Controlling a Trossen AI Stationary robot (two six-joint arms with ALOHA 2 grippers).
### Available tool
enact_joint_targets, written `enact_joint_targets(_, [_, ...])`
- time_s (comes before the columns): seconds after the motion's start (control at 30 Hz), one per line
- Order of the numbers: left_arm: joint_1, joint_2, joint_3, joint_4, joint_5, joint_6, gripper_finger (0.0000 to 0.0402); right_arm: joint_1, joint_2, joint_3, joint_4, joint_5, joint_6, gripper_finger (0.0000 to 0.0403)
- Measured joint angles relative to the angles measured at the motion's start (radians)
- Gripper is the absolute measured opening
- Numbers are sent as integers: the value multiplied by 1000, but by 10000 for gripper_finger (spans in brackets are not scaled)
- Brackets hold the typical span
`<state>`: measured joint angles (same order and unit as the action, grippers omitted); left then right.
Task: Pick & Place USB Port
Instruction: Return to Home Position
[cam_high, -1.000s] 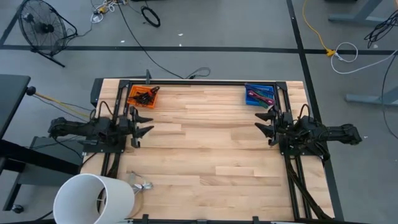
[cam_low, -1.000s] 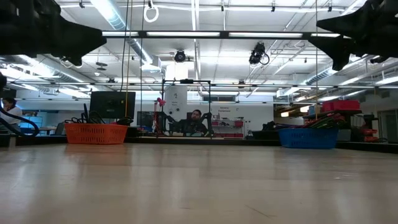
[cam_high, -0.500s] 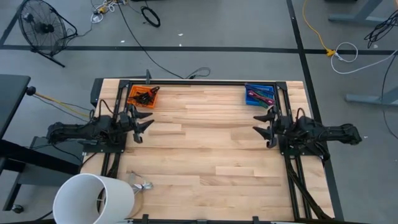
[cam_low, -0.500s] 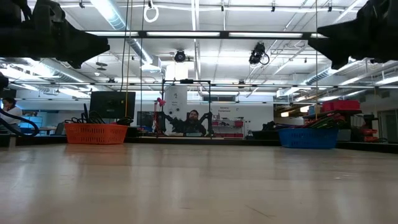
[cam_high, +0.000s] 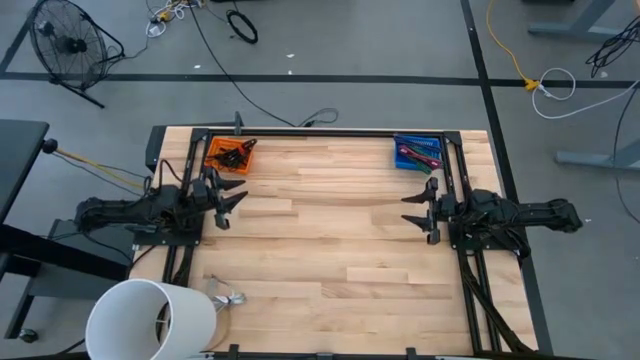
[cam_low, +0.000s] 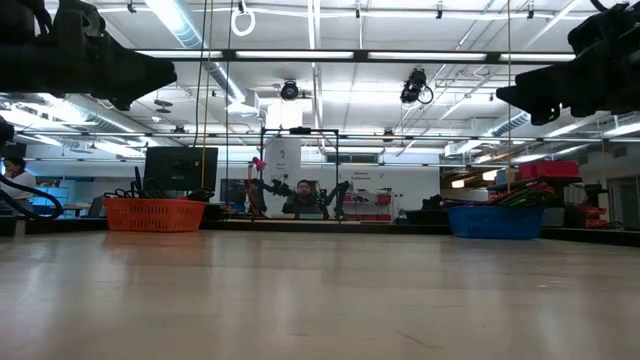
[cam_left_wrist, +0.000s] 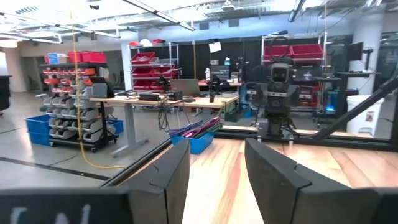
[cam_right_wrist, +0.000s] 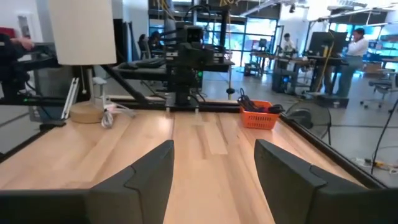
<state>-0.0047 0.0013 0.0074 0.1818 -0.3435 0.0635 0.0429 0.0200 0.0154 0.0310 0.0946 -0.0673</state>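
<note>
Low view hides the fingers; wrist views show left gripper (cam_left_wrist: 214, 152) and right gripper (cam_right_wrist: 214, 149) partly open, apparently empty

The pale wooden plank counter (cam_high: 330, 250) carries an orange plastic bin (cam_high: 231, 155) at its far left corner and a blue plastic bin (cam_high: 418, 152) at its far right. The left claw (cam_high: 230, 205) hangs above the counter's left side, just before the orange bin. The right claw (cam_high: 415, 212) faces it from the right side, well apart.
</note>
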Motion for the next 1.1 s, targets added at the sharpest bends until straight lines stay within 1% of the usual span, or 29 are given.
enact_joint_targets(0.1, [20, 0, 0, 0, 0, 0, 158, 0, 0, 0, -1, -6, -7, 223])
enact_joint_targets(0.3, [64, 0, 0, 0, 0, 0, 158, 0, 0, 0, -1, -6, 38, 223])
enact_joint_targets(0.5, [130, 0, 0, 0, -1, 0, 158, 0, 0, 0, -1, -6, 41, 223])
enact_joint_targets(0.6, [116, 0, 0, 0, -3, 0, 158, 0, 0, 0, -1, -6, 41, 223])
enact_joint_targets(0.8, [50, 0, 0, 0, 2, 0, 158, 0, 0, 0, -1, -6, 40, 223])
enact_joint_targets(1.1, [46, 0, 0, 0, 6, 0, 158, 0, 0, 0, -1, -6, 40, 223])
